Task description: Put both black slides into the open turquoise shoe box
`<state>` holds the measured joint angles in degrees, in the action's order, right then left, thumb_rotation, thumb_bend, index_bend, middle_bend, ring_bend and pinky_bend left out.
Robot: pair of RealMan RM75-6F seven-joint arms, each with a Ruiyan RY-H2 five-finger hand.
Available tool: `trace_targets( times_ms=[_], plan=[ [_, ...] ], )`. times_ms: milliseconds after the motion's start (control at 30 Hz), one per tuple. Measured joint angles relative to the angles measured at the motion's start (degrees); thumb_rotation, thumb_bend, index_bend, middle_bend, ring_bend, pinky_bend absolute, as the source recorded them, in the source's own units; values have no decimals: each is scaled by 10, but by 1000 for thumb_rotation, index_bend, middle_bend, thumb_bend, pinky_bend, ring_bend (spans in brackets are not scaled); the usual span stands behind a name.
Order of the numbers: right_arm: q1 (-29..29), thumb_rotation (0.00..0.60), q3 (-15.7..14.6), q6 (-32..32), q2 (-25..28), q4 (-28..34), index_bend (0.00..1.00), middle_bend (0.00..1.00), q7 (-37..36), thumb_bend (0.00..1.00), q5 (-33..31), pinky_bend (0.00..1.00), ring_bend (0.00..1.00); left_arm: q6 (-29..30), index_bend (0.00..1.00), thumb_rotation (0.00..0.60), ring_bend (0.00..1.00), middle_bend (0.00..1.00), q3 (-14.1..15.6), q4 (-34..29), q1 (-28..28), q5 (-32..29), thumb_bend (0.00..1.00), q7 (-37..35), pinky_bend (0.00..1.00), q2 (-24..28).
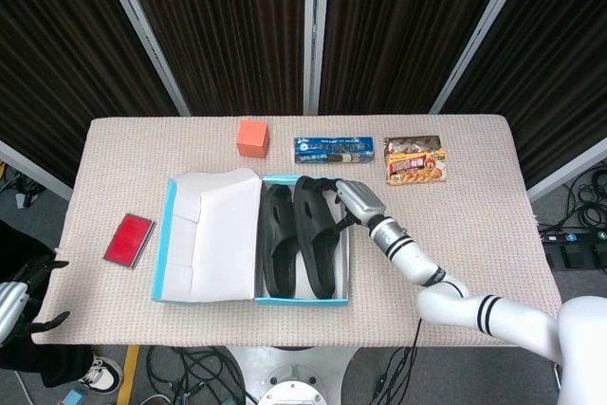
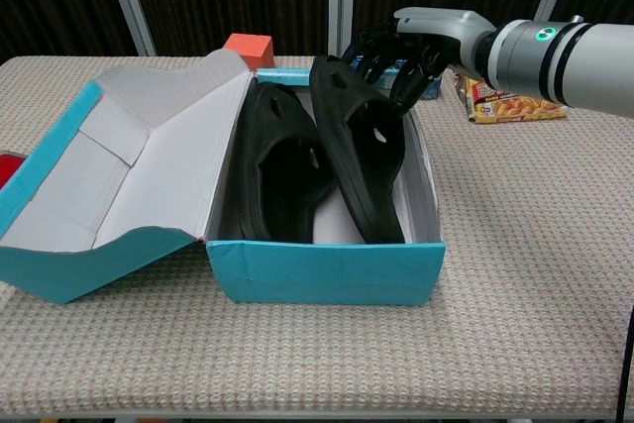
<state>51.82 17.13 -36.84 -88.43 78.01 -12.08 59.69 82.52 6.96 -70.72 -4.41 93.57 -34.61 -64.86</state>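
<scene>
Black slides: we see right hand [image 2: 401, 52] gripping right slide [image 2: 362, 151] tilted in turquoise shoe box [image 2: 327, 269]; left slide [image 2: 277, 165] beside it. Left hand [image 1: 24, 296] open, holding nothing.

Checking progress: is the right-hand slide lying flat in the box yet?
No. The slide sits in the box tilted on its edge, the right hand touching its toe end.
</scene>
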Motion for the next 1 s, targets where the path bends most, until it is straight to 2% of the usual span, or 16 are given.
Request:
trace_targets(
  times_ms=[467,833,1000],
  plan=[
    [1,600,-1,-19,33,47,133,212,38,0,-14,260,89,0,209,600,98,209,-1,-1,-2,2,190,-3,264,0],
    [-15,600,24,-99,84,162,128,250,70,0,-10,263,111,1,210,600,98,209,-2,-4,-2,1,190,-3,265,2],
    [-18,600,33,-106,83,193,128,263,52,0,-10,272,117,3,210,600,98,209,-2,-6,-2,2,191,-1,265,2]
  ],
)
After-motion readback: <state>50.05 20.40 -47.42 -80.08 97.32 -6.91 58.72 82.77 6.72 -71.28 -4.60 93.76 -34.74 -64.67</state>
